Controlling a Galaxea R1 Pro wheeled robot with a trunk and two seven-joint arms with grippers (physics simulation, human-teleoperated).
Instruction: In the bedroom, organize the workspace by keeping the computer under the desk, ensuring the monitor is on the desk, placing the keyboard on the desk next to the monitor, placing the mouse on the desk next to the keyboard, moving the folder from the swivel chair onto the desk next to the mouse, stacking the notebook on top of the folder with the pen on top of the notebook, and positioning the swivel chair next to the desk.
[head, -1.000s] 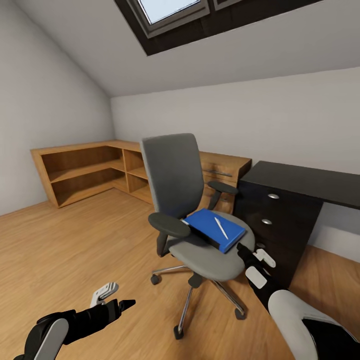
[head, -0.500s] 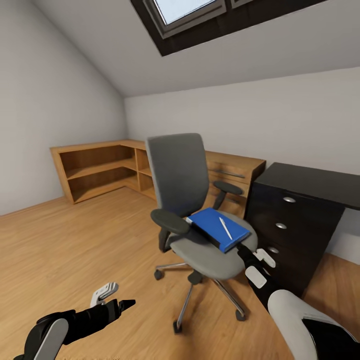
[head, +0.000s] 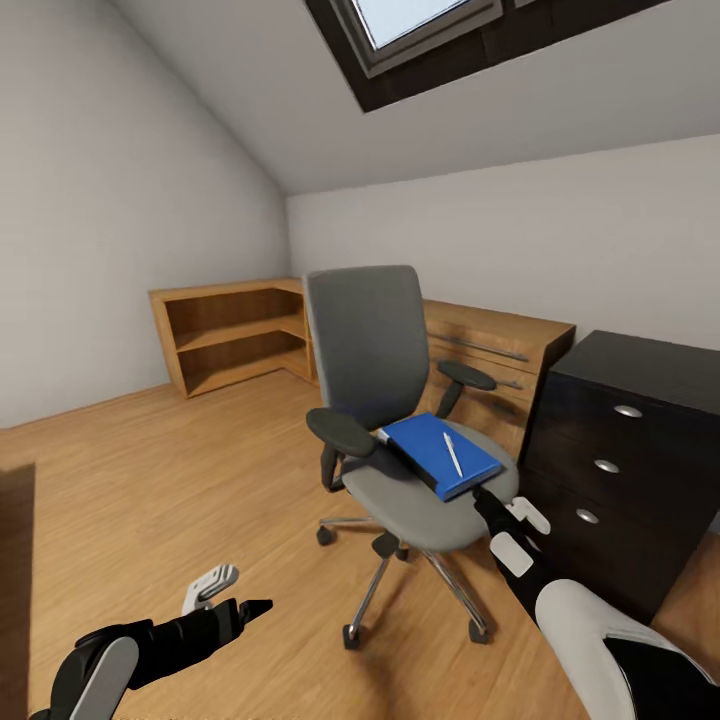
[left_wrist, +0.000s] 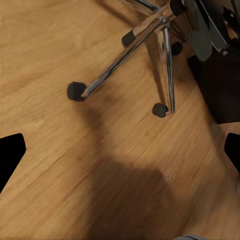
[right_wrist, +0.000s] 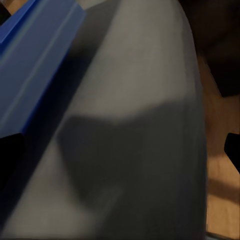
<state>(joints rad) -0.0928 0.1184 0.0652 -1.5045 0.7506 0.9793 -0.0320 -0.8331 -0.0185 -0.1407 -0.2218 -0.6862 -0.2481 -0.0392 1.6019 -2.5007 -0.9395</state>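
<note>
- Your left gripper (head: 228, 592) hangs low over the wood floor (head: 150, 480), fingers spread, holding nothing.
- The swivel chair (head: 400, 400) stands just beside the desk (head: 630, 450).
- The folder (head: 435, 455) lies at the seat's right edge, the pen (head: 453, 454) on top.
- Your right gripper (head: 505, 525) sits at the seat's front-right edge, jaws apart, empty.

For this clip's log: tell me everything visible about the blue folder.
The folder is a bright blue, flat rectangle with a thick dark spine edge facing the chair's left armrest. It lies flat on the grey seat of the swivel chair, turned at an angle to it. A thin white pen rests on top. The right tool sits just off its near corner, not visibly touching it.
</note>
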